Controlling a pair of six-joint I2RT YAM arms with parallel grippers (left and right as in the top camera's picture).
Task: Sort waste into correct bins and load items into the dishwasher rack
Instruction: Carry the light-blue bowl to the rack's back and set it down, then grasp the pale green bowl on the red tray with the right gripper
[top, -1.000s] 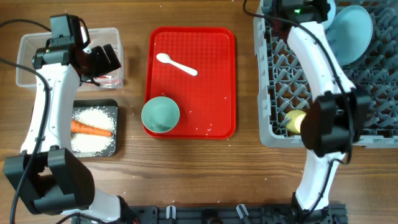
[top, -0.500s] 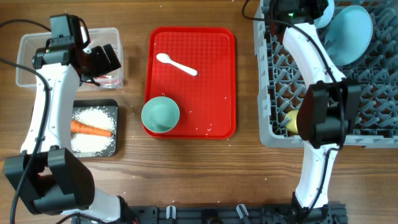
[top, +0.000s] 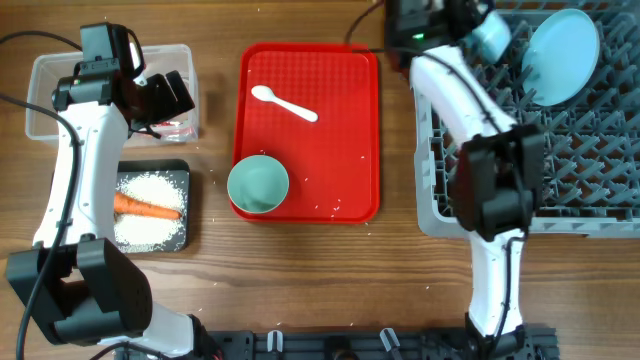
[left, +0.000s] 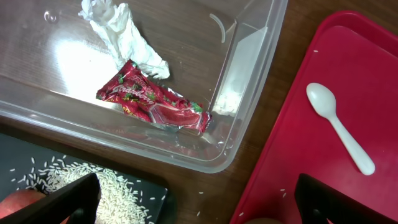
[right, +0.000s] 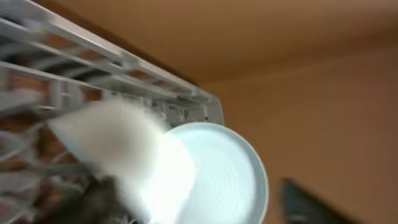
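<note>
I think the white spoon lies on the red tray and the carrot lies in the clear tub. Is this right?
Not quite. The spoon is on the red tray, but the carrot lies in the black tray, as the overhead view shows.

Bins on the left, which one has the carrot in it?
The shallow black tray: the carrot lies on rice in it. The clear tub behind it holds a red wrapper and crumpled white paper instead.
</note>
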